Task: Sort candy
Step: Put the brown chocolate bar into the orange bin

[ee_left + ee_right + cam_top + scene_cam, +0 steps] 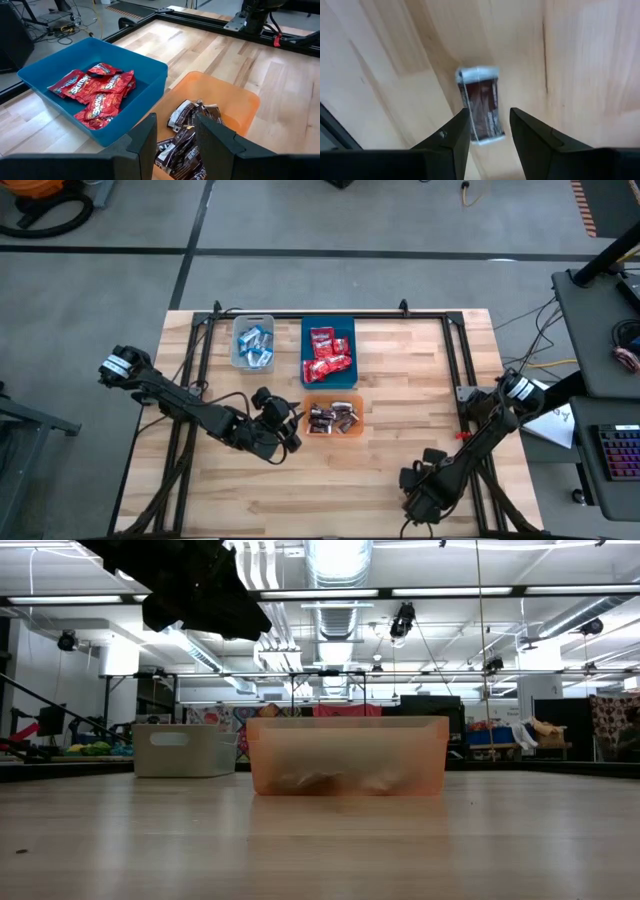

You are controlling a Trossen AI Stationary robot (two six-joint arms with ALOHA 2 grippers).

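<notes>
One dark brown-silver candy (pixel 480 107) lies flat on the wooden table. My right gripper (pixel 490 132) is open and points down over it near the table's near right edge (pixel 420 492), one finger on each side of the candy's end. The gripper hides this candy in the high view. My left gripper (pixel 175 142) is open and empty. It hovers over the left end of the orange bin (pixel 348 429), which holds dark brown candies (pixel 187 142). Red candies (pixel 325 355) fill the blue bin (pixel 344 327). Blue-and-white candies (pixel 254 345) fill the clear bin (pixel 240 363). My right gripper straddles the end of the dark candy (pixel 486 131) from above, fingers along its two long sides. I cannot tell whether the fingers touch it. The candy lies flat on the table.
The three bins stand together at the table's middle and far side. A black frame rail (pixel 330 315) runs along the far edge and down both sides. In the low view the left gripper (pixel 195 585) hangs above the table, left of the orange bin (pixel 345 755).
</notes>
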